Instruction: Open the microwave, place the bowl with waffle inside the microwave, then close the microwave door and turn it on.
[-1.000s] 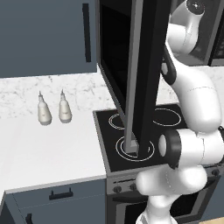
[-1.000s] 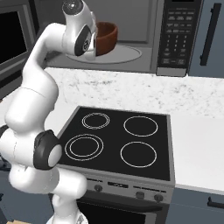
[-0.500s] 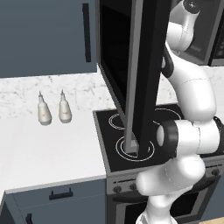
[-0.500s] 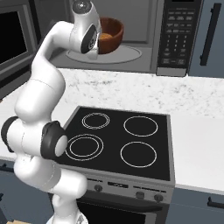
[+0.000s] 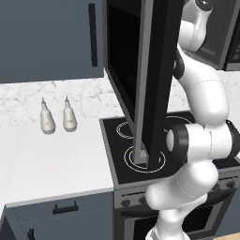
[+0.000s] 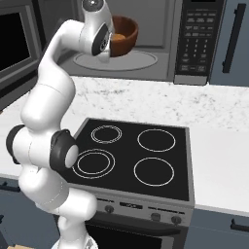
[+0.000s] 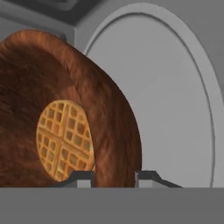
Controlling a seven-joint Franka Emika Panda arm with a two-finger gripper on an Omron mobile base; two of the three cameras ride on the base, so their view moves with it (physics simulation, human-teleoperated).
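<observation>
1. My gripper [image 7: 113,177] pinches the bowl [image 7: 65,109] by its rim, one fingertip on each side of the wall.
2. The hand view shows the waffle [image 7: 64,140] lying inside the bowl, with the turntable [image 7: 175,96] beyond it.
3. The right base view shows the bowl inside the microwave [image 6: 194,44], above the turntable.
4. The left base view shows the microwave door [image 5: 157,79] swung open.

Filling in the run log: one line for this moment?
door: open | bowl with waffle: gripper holds rim, above turntable | cooktop: bare

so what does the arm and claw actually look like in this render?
The arm is glossy white, built of rounded, bulbous segments with dark grey to black bands and caps at the joints. No cables show on it. The claw has two small dark finger tips with lighter grey faces, seen in the hand view.
</observation>
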